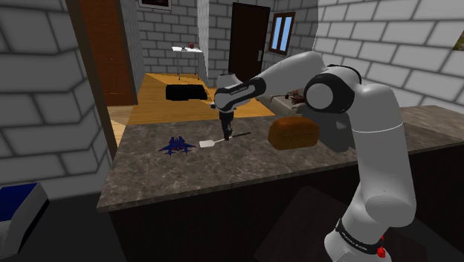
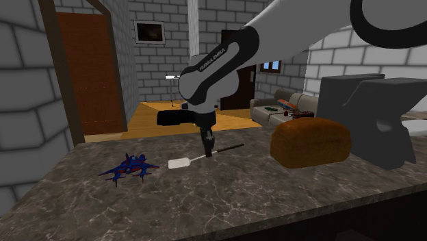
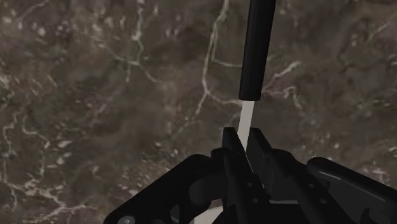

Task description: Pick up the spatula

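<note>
The spatula (image 1: 209, 143) lies on the dark marble counter (image 1: 223, 175), with a white blade (image 2: 179, 163) and a black handle (image 2: 230, 146). My black gripper (image 1: 227, 135) points straight down onto its thin white shaft, between blade and handle. In the second exterior view the gripper (image 2: 208, 152) reaches the counter surface at that spot. In the wrist view the fingers (image 3: 233, 145) stand close together and clasp the white shaft, and the black handle (image 3: 257, 44) runs on beyond the gripper (image 3: 245, 139).
A brown bread loaf (image 1: 294, 132) sits on the counter to the shoulder view's right of the spatula. A blue toy jet (image 1: 175, 146) lies to its left. A dark grey block (image 2: 369, 116) stands behind the loaf. The counter's front edge (image 1: 223, 195) is near.
</note>
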Controlling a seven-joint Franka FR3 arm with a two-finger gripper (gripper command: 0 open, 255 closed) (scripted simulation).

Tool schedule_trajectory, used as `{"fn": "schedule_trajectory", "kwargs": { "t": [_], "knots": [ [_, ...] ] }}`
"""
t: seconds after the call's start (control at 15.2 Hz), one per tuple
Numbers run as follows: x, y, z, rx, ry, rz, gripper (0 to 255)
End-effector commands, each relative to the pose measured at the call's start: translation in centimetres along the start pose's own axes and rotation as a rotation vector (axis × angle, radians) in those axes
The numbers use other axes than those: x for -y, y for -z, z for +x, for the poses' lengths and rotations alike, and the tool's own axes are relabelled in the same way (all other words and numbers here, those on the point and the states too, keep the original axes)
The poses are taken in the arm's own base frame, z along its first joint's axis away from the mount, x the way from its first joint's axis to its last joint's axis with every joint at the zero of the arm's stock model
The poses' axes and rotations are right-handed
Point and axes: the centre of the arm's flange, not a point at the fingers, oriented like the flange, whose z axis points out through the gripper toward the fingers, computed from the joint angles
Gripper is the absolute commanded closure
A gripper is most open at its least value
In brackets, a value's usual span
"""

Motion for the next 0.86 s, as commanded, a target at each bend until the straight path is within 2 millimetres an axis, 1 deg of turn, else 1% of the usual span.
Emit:
{"fn": "schedule_trajectory", "kwargs": {
  "t": [0.0, 0.66, 0.79],
  "knots": [
    [0.1, 1.1, -0.1, 0.000, 0.000, 0.000, 255],
    [0.1, 6.4, -0.4, 0.000, 0.000, 0.000, 255],
    [0.1, 6.5, -0.4, 0.000, 0.000, 0.000, 255]
  ]
}}
